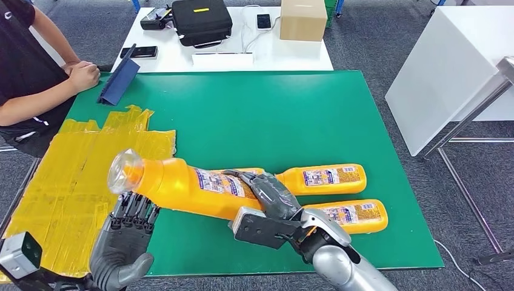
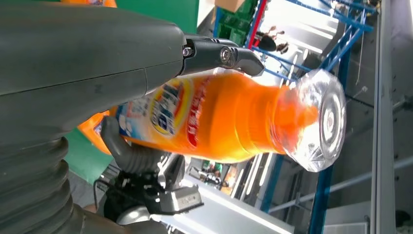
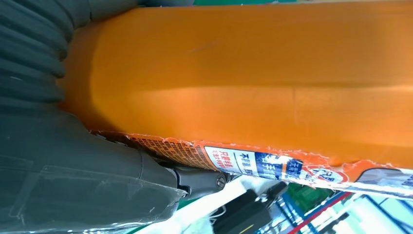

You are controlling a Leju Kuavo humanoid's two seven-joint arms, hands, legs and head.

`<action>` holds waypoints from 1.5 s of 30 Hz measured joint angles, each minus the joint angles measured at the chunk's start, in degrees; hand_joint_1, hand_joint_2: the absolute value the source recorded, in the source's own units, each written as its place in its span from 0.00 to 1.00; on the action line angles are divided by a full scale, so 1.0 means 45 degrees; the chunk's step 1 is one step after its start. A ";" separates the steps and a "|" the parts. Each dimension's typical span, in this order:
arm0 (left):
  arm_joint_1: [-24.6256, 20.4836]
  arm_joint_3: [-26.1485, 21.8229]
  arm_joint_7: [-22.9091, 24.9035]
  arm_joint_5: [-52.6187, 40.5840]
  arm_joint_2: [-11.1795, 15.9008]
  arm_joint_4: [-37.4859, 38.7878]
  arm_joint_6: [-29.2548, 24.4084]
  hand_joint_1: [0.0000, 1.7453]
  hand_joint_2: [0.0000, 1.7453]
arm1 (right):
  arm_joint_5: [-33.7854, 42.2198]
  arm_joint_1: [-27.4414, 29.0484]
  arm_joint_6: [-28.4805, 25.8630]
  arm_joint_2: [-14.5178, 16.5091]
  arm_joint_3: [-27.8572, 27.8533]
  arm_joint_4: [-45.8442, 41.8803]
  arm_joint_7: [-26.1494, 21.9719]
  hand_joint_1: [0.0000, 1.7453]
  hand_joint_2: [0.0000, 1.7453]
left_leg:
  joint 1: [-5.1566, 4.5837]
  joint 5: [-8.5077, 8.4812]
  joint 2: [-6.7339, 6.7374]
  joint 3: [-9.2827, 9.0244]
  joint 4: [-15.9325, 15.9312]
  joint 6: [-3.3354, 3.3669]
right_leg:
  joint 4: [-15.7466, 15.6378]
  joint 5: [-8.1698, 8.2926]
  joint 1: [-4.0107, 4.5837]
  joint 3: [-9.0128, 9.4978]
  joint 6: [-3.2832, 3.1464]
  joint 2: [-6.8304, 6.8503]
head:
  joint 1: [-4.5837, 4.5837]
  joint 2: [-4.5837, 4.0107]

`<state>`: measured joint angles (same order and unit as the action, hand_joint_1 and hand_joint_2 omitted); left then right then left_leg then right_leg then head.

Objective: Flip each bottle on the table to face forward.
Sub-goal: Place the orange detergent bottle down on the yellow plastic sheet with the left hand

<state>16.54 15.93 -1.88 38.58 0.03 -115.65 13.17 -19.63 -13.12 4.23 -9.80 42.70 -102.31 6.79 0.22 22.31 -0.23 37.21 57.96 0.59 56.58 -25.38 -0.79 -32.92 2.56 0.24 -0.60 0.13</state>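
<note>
My right hand (image 1: 273,197) grips a large orange bottle (image 1: 182,182) around its body and holds it off the green mat (image 1: 273,115), lying sideways with its clear cap (image 1: 124,171) towards the left. The label (image 1: 221,182) faces up. My left hand (image 1: 124,239) is open just under the bottle's neck, fingers (image 1: 138,209) pointing up, and I cannot tell if they touch it. In the left wrist view the bottle (image 2: 224,122) sits beyond my left thumb (image 2: 219,53). The right wrist view shows its orange side (image 3: 243,73) close up. Two more orange bottles (image 1: 330,177) (image 1: 354,215) lie on the mat to the right.
A patch of yellow tape (image 1: 73,176) covers the mat's left side. A person (image 1: 30,79) sits at the far left with a hand beside a blue folder (image 1: 118,76). Behind the mat, a white table holds a black bag (image 1: 202,21) and a cardboard box (image 1: 303,19). Another white table (image 1: 448,73) stands at right.
</note>
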 joint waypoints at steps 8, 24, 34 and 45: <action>-0.0048 0.0139 -0.0005 0.0019 0.0118 0.0000 0.0025 0.00 1.00 | 0.0049 -0.0344 0.0006 -0.0041 0.0414 0.0317 0.0012 1.00 1.00 | 0.0000 0.0000 0.0000 0.0000 0.0000 0.0000 | 0.0000 0.0000 0.0000 -0.0001 0.0000 0.0000 | 0.0000 0.0000; -0.0762 0.0066 -0.0198 -0.2054 0.0157 0.0016 -0.0254 0.00 1.00 | 0.1316 -0.1142 0.1721 0.0472 0.1718 0.0879 0.0223 1.00 1.00 | 0.0001 -0.0001 0.0001 0.0001 0.0000 0.0000 | 0.0002 0.0000 0.0001 0.0000 -0.0001 -0.0001 | 0.0004 0.0000; -0.1319 -0.0023 -0.0077 -0.4475 0.0003 0.0216 -0.0630 0.50 1.00 | 0.2132 -0.2012 0.1957 0.0673 0.2855 0.1171 0.0608 1.00 1.00 | 0.0000 -0.0003 0.0000 0.0001 0.0000 0.0001 | 0.0002 0.0002 -0.0001 -0.0001 0.0000 0.0000 | 0.0002 0.0000; -0.1333 -0.0024 -0.0192 -0.4529 -0.0018 0.0315 -0.0445 1.00 1.00 | 0.2163 -0.2131 0.1869 0.0653 0.2974 0.1279 0.0617 1.00 1.00 | 0.0001 -0.0002 0.0001 0.0001 0.0000 0.0001 | 0.0002 0.0001 0.0001 -0.0005 0.0000 -0.0001 | 0.0002 0.0000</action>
<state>10.54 15.82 -2.74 18.20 -0.05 -114.23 11.17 -9.90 -22.70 12.65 -6.86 56.08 -96.55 9.57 0.23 22.30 -0.22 37.22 57.96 0.59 56.59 -25.38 -0.79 -32.94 2.56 0.24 -0.59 0.13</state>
